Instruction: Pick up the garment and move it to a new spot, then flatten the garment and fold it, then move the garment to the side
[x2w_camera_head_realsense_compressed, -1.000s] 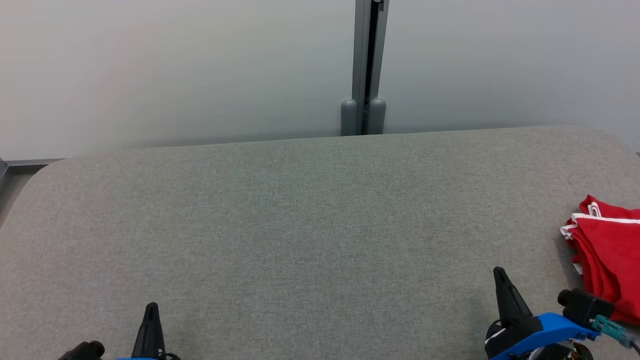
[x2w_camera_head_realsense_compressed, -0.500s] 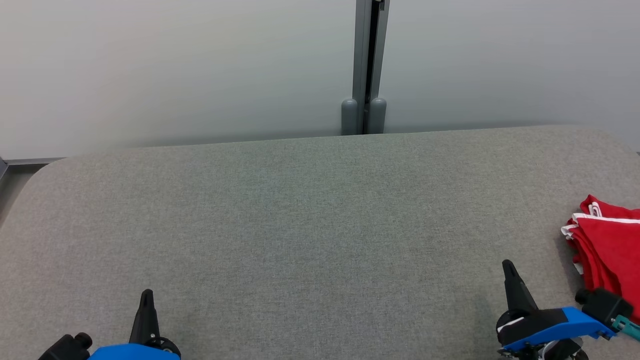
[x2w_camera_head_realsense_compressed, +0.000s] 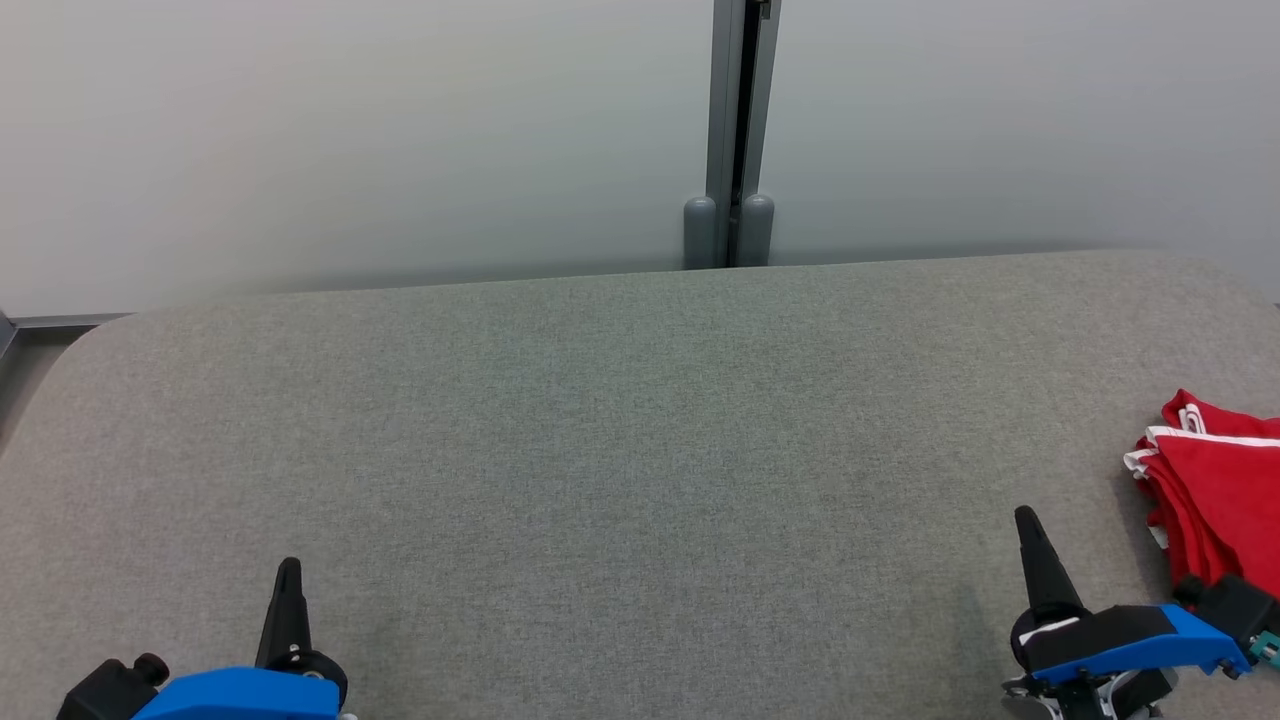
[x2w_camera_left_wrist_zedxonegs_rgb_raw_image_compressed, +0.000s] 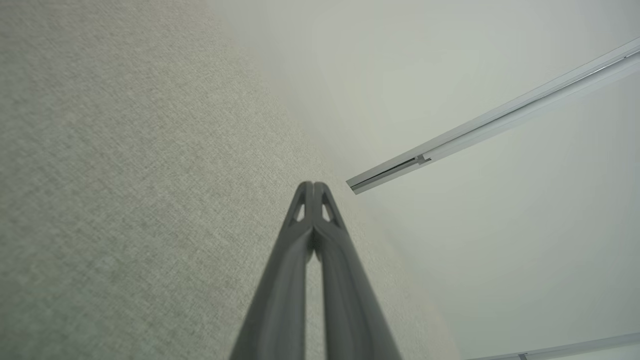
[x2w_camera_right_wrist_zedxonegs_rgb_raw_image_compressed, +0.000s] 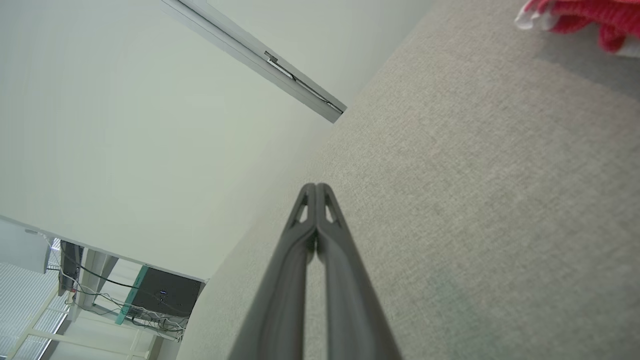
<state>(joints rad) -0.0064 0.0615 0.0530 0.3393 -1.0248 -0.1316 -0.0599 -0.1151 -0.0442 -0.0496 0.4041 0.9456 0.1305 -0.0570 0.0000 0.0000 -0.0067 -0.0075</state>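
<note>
head: above, facing down on table (x2w_camera_head_realsense_compressed: 600, 420) | wrists: low, skimming same table

No words, labels, brand names, numbers or signs can be read. The red garment (x2w_camera_head_realsense_compressed: 1215, 490), lying at the right edge of the desk (x2w_camera_head_realsense_compressed: 600, 420), has a small white looped mark near its far corner, too small to make out as letters. In the right wrist view, a dark box (x2w_camera_right_wrist_zedxonegs_rgb_raw_image_compressed: 162, 295) beyond the desk shows a few tiny pale dots, also illegible.
</note>
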